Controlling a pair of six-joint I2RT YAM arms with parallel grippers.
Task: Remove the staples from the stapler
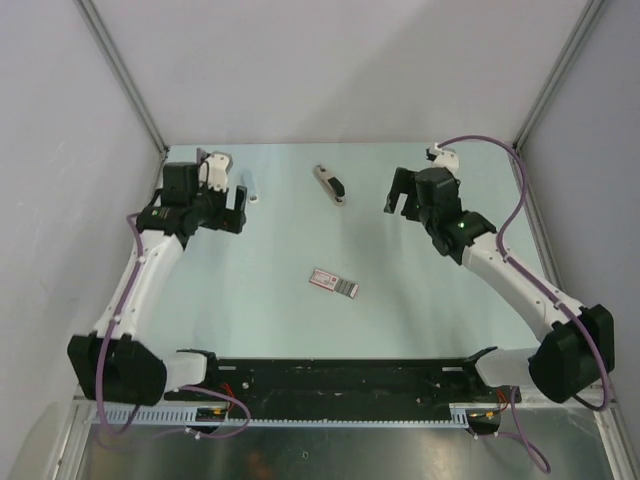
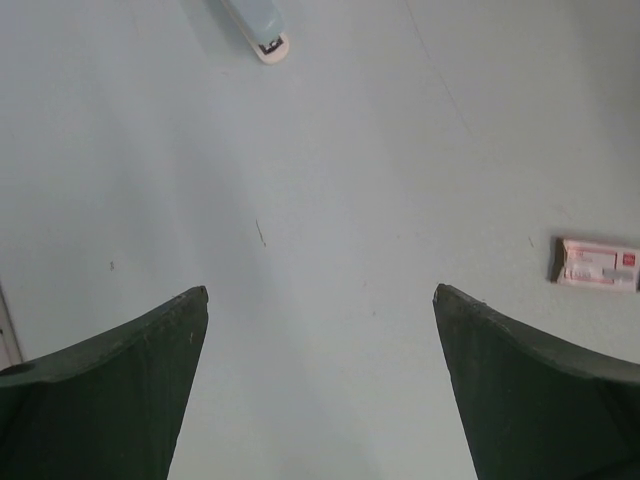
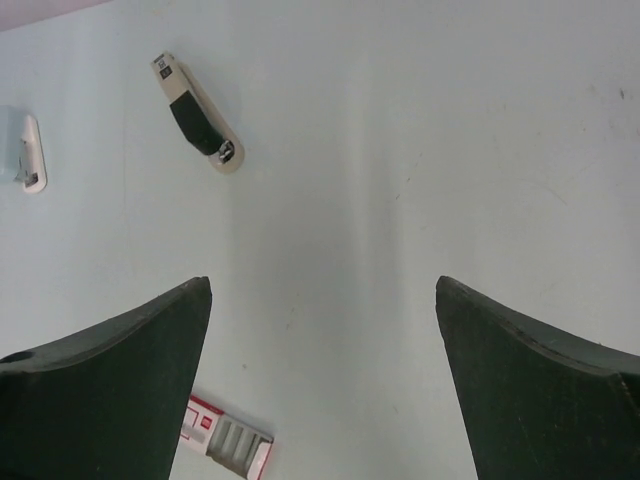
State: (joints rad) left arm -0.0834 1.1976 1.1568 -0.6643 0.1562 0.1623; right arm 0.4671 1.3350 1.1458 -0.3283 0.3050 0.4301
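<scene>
The left gripper [image 1: 228, 208] hangs near the far left corner of the worktop [image 1: 300, 330]. Its wrist view shows the claw spread wide, holding nothing, with bare surface between the fingers [image 2: 150, 340]. Just to its right, towards the far edge, lies a small pale blue tool [image 1: 250, 188], which is not the thing wanted.

Right of that, near the middle of the far edge, lies the stapler [image 1: 330, 185]. It rests flat and nothing touches it. Its long axis runs on a slant, from the far-left end to the near-right end, and the black top part sits over the near-right half. The right wrist view shows a rounded tip with a glint of metal at that end. Which end opens I cannot tell. No staples show on the stapler, so they are probably inside.

Nearer the middle of the worktop, well apart from the stapler, lies the pink-and-white box [image 1: 333, 282].

The right gripper [image 1: 400, 200] hovers near the far right corner, close to the stapler. It is also wide open and empty.

The step in hand looks like the first reach. To do it well, the right claw should turn so its fingers [image 3: 150, 350] close across the narrow body rather than along the slant. It should grip the tan base and leave the black top free. The left claw could then lift that top while the base is held down.
</scene>
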